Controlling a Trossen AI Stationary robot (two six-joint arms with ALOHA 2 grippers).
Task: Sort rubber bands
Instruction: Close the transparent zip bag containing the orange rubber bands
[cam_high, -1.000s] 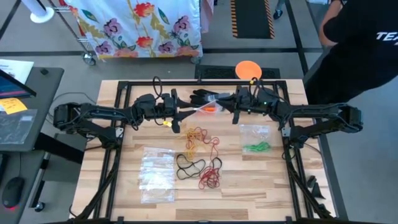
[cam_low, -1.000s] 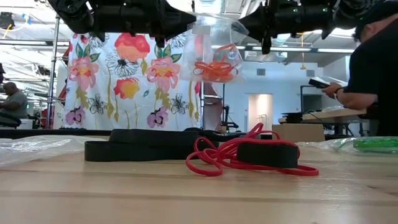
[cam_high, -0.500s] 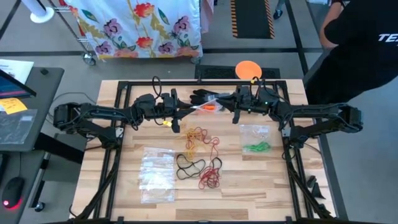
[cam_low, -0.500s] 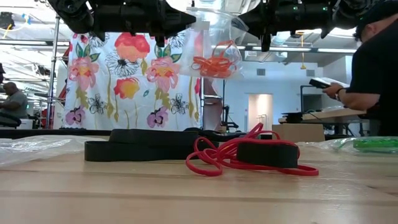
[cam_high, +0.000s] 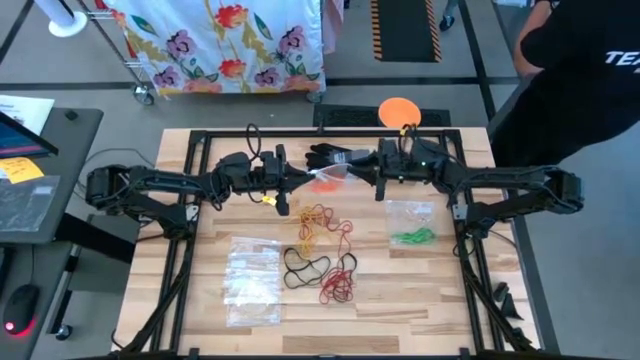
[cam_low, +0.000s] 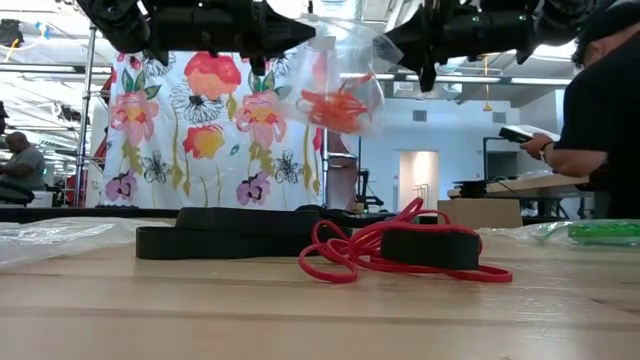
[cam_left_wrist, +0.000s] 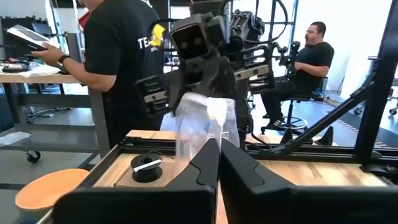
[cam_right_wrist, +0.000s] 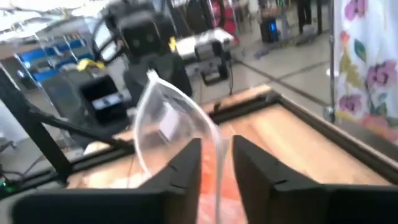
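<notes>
A clear plastic bag (cam_low: 340, 70) holding orange rubber bands (cam_low: 335, 108) hangs high over the table's far middle, between my two grippers. My left gripper (cam_left_wrist: 219, 155) is shut on it. My right gripper (cam_right_wrist: 216, 155) faces it from the right, open, with the bag's edge (cam_right_wrist: 214, 140) standing between its fingers. On the table lie loose yellow and orange rubber bands (cam_high: 315, 220), black ones (cam_high: 305, 265) and red ones (cam_high: 340, 282). Green bands lie inside a second clear bag (cam_high: 412, 232). My left gripper pinches the bag's top edge (cam_left_wrist: 214, 134) between its two fingers, coming level from the table's left. The bag hangs tilted below the fingers, clear of the table, with the orange bands bunched in its lower part. My right gripper: I cannot tell whether its open fingers touch the bag's edge.
A black glove (cam_high: 325, 155) lies at the far middle, just behind the grippers. Empty clear bags (cam_high: 252, 280) are stacked at the near left. An orange disc (cam_high: 398, 110) sits beyond the far edge, and a person in black (cam_high: 580, 70) stands at the far right.
Both arms have stayed in place. The bag has tipped and swung a little toward my left gripper, its orange bands shifting that way, and it now hangs slanted from the left side.
</notes>
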